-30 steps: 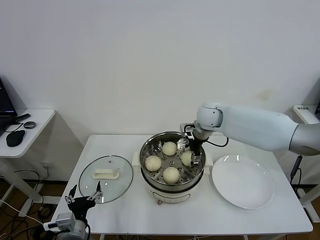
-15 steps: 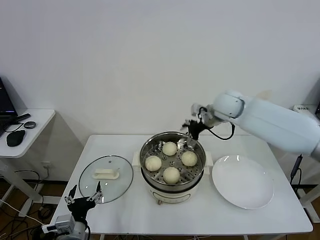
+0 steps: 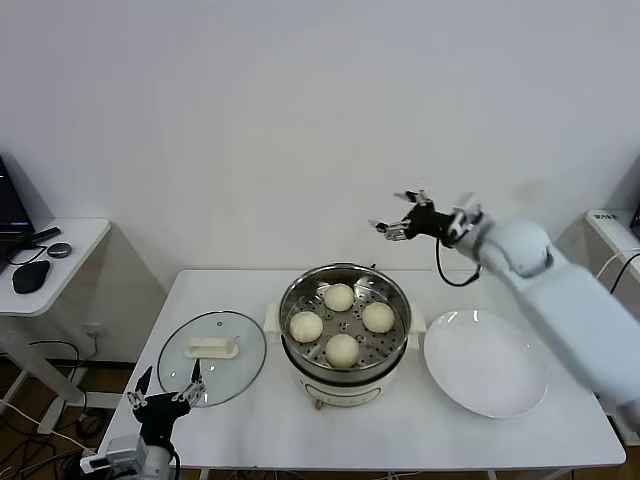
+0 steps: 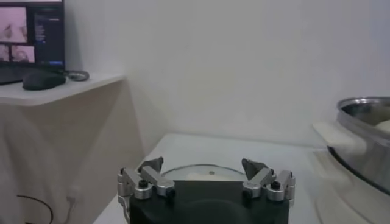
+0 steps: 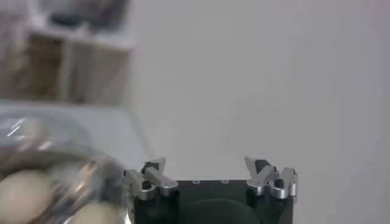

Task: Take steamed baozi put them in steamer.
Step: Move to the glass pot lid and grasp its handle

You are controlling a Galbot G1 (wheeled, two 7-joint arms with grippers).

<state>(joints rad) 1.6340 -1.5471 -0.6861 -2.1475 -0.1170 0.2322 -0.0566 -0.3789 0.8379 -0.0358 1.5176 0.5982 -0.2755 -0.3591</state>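
four buns (image 3: 340,322) sit on the holed tray inside the steamer (image 3: 345,377), which stands in the middle of the white table (image 3: 400,430). the right gripper (image 3: 397,222) hangs in the air above and behind the steamer's right rim, fingers spread wide and holding nothing. to the right of the steamer lies a bare white plate (image 3: 486,362); to its left lies the glass lid (image 3: 212,357), flat on the table. the left gripper (image 3: 165,395) waits low at the table's front edge, just before the lid, also spread wide and empty. further left of the steamer a side desk (image 3: 50,262) carries a mouse (image 3: 31,275).
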